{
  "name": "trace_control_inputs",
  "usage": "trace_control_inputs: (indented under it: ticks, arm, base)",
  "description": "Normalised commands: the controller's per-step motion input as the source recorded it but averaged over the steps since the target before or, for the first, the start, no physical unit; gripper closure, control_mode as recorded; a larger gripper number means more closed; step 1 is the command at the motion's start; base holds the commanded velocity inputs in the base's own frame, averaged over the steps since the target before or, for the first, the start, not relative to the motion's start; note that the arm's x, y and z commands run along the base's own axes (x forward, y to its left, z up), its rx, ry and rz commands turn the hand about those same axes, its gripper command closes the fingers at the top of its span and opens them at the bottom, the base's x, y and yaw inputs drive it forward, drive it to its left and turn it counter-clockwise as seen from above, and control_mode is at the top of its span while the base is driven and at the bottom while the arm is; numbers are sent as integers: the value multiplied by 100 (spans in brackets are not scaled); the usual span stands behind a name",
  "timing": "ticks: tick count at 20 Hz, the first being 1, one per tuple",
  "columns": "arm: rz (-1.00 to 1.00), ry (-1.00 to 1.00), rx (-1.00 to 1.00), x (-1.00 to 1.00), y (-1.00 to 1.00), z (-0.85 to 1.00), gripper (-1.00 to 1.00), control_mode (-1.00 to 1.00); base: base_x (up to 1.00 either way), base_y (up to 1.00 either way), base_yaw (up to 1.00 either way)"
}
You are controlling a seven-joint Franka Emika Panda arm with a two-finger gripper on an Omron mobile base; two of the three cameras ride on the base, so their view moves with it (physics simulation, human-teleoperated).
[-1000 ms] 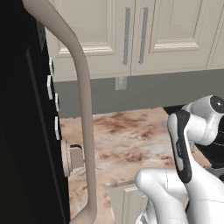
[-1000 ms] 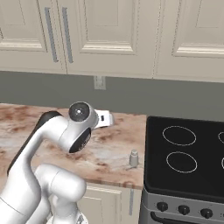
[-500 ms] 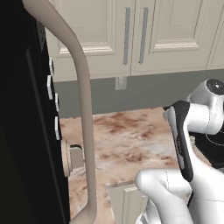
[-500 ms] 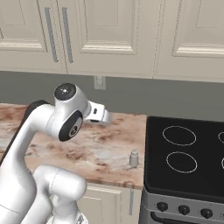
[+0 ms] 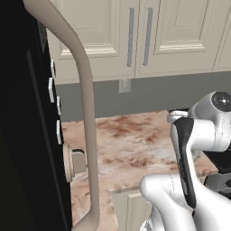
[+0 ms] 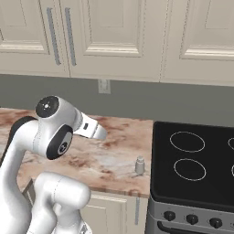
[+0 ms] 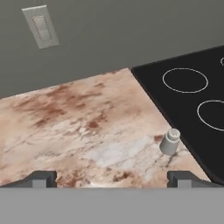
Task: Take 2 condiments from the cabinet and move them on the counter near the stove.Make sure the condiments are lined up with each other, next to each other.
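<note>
Beyond the jaws' right tip, 1 grey shaker (image 7: 169,141) (beside stove (image 7: 192,100)), jaws wide apart, empty.

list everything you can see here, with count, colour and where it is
shaker bottle: 1, pale grey, upright on the counter beside the stove
counter: 1, pinkish-beige with reddish veins, left of the stove
stove: 1, black glass top with white rings, steel front with knobs
wall cabinets: cream, panelled doors, above the counter
wall outlet: 1, pale, on the grey backsplash
black appliance: 1, beige curved handle, far left
gripper: 1, dark tips wide apart, holding nothing, above the counter
</note>
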Motion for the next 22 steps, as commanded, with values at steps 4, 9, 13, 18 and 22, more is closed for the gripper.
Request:
trace_control_inputs:
  ticks: [4,9,13,18,22]
  arm:
    - [0,-1,2,0,17,12,-100,-100]
    - [7,7,0,0,6,4,-100,-100]
    - [12,11,-1,-2,11,0,-100,-100]
    - [8,2,-5,-15,21,0,-100,-100]
    - [0,0,-3,-11,29,0,-100,-100]
  base:
    - [0,0,0]
    - [0,0,0]
    - [0,0,0]
    - [0,0,0]
    - [0,0,0]
